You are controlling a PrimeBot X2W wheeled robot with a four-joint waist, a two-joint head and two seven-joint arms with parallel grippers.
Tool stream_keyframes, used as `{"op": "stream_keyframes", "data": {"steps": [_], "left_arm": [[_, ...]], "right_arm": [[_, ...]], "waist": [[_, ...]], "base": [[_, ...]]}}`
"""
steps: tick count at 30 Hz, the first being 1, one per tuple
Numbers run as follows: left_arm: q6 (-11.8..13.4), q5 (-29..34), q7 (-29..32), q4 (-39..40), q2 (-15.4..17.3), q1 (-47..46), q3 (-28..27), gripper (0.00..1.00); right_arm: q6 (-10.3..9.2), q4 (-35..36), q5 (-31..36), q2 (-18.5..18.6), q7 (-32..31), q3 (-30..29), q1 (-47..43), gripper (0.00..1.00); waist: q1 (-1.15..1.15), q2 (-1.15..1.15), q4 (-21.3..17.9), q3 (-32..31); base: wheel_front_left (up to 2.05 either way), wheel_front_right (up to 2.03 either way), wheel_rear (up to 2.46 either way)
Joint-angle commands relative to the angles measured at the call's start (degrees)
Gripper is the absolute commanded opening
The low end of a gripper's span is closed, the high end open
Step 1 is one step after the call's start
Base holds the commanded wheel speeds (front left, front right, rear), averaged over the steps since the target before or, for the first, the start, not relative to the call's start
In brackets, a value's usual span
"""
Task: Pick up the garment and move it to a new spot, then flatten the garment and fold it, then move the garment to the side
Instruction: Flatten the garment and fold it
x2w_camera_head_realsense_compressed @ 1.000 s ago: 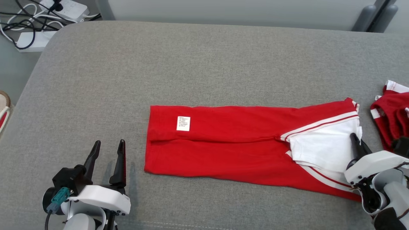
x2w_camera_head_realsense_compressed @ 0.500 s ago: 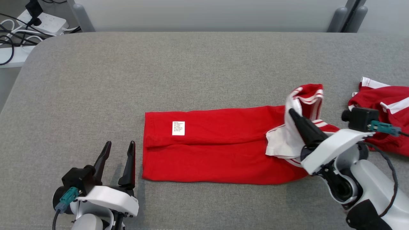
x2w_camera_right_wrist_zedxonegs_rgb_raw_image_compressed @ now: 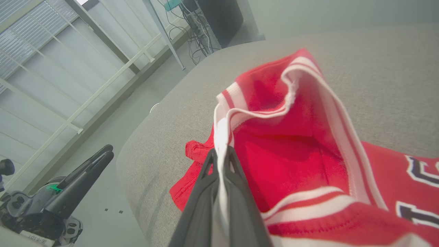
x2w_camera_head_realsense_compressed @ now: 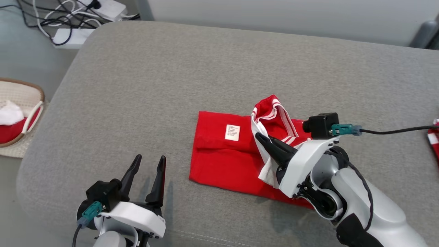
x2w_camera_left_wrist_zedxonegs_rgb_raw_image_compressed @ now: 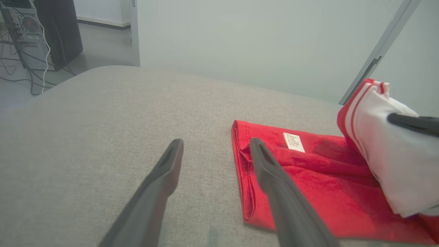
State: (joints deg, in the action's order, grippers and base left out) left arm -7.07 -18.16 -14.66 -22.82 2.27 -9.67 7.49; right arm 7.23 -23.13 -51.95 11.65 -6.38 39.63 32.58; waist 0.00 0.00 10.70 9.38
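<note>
A red garment [x2w_camera_head_realsense_compressed: 219, 161] with white trim lies on the grey padded table [x2w_camera_head_realsense_compressed: 171, 68], its white label [x2w_camera_head_realsense_compressed: 232, 132] facing up. My right gripper [x2w_camera_head_realsense_compressed: 260, 137] is shut on the garment's white-trimmed end, holding it raised and doubled back over the flat red part. In the right wrist view the gripper [x2w_camera_right_wrist_zedxonegs_rgb_raw_image_compressed: 222, 152] pinches a white edge, with the red cloth [x2w_camera_right_wrist_zedxonegs_rgb_raw_image_compressed: 284, 144] arching beyond it. My left gripper [x2w_camera_head_realsense_compressed: 150, 159] stands open just left of the garment's left edge, holding nothing. In the left wrist view the gripper [x2w_camera_left_wrist_zedxonegs_rgb_raw_image_compressed: 216, 142] has its right finger beside the garment [x2w_camera_left_wrist_zedxonegs_rgb_raw_image_compressed: 308, 178].
A woven basket [x2w_camera_head_realsense_compressed: 20, 96] with white and red cloth stands on the floor at the left. Power strips and cables [x2w_camera_head_realsense_compressed: 85, 13] lie beyond the table's far left corner. Another red and white piece [x2w_camera_head_realsense_compressed: 434, 137] shows at the right edge.
The head camera has shifted. My right gripper has lifted the garment's white-trimmed end and carried it left over the flat red part. The left gripper stays open in place.
</note>
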Motion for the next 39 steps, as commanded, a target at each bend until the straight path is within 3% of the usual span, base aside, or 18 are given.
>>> {"op": "stream_keyframes", "data": {"steps": [1, 11, 12, 13, 14, 19, 25, 30, 33, 39], "left_arm": [[-0.24, -0.66, -0.34, 1.17, 0.61, -1.35, -1.1, 1.0], [0.06, -3.01, -0.34, 0.84, 0.61, -1.04, 2.7, 1.0], [0.13, -3.2, -0.34, 0.84, 0.61, -1.13, 2.89, 1.0], [0.2, -3.34, -0.34, 0.81, 0.61, -1.22, 3.14, 1.0], [0.28, -3.48, -0.34, 0.76, 0.61, -1.28, 3.38, 1.0], [0.77, -3.64, -0.34, 0.65, 0.61, -1.22, 3.83, 1.0], [0.88, -2.59, -0.34, 1.34, 0.61, -0.42, 2.73, 1.0], [0.73, -1.85, -0.34, 1.84, 0.61, 0.31, 1.88, 1.0], [0.6, -1.83, -0.34, 2.26, 0.61, 0.48, 1.68, 1.0], [0.56, -1.77, -0.34, 2.75, 0.61, 0.12, 1.58, 1.0]], "right_arm": [[0.25, 0.05, 1.22, -1.28, 0.23, 0.8, 1.51, 0.0], [0.25, -11.12, 3.81, -5.01, 2.54, 1.96, 6.1, 0.0], [0.25, -12.18, 3.89, -5.31, 2.93, 2.06, 6.66, 0.21], [0.25, -13.28, 4.18, -5.57, 3.32, 2.33, 7.24, 0.49], [0.25, -14.45, 4.12, -5.89, 3.62, 2.36, 7.71, 1.0], [0.25, -17.24, 3.0, -7.38, 5.22, 3.01, 10.93, 1.0], [0.25, -12.37, -3.55, -7.83, 10.39, -0.78, 16.0, 1.0], [0.25, -11.54, -5.13, -1.4, 14.92, -6.29, 15.6, 1.0], [0.25, -13.75, -5.96, 3.32, 15.14, -8.55, 9.56, 1.0], [0.25, -14.87, -7.81, 4.46, 13.93, -8.34, 0.81, 1.0]], "waist": [[0.0, 0.0, 3.33, 0.6], [0.0, 0.0, 9.7, 1.62], [0.0, 0.0, 9.98, 1.64], [0.0, 0.0, 10.26, 1.61], [0.0, 0.0, 10.49, 1.53], [0.0, 0.0, 10.53, 0.64], [0.0, 0.0, 8.21, -1.52], [0.0, 0.0, 4.83, -2.72], [0.0, 0.0, 2.21, -2.84], [0.0, 0.0, 0.05, -1.95]], "base": [[0.0, 0.0, 0.0], [0.0, 0.0, 0.0], [0.0, 0.0, 0.0], [0.0, 0.0, 0.0], [0.0, 0.0, 0.0], [0.0, 0.0, 0.0], [0.0, 0.0, 0.0], [0.0, 0.0, 0.0], [0.0, 0.0, 0.0], [0.0, 0.0, 0.0]]}}
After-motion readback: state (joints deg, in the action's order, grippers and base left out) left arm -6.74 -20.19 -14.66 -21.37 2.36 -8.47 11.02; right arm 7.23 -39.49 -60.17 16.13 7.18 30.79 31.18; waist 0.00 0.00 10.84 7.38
